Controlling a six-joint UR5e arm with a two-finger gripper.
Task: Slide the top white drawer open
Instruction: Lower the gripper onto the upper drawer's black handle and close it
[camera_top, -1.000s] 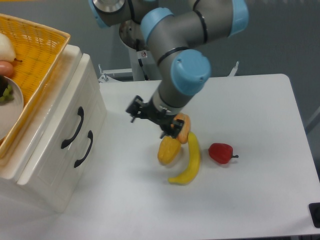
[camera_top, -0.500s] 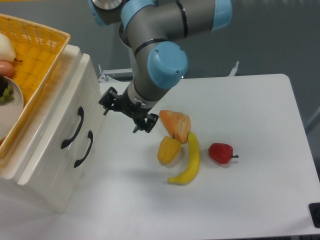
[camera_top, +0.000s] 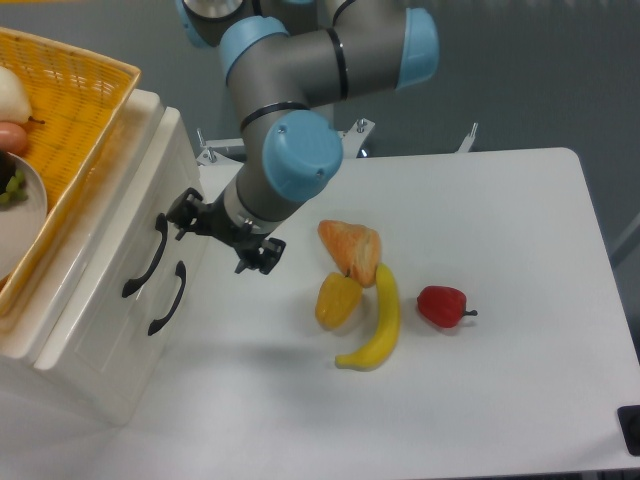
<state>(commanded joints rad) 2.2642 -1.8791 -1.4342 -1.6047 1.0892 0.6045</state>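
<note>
While your arm leaned in from top, hand (camera_top: 222, 232) hung just beside top white drawer (camera_top: 135, 235), near upper end of its black handle (camera_top: 146, 256). Fingers were apart. Drawer was shut, flush with cabinet front, at left of surface (camera_top: 480, 400), above lower drawer (camera_top: 150, 318). Yellow basket (camera_top: 70, 100) sat on cabinet top. Out on surface you had croissant (camera_top: 350, 250), yellow pepper (camera_top: 337, 300), banana (camera_top: 377, 325) touching in cluster, red pepper (camera_top: 442, 305) just right of them.
</note>
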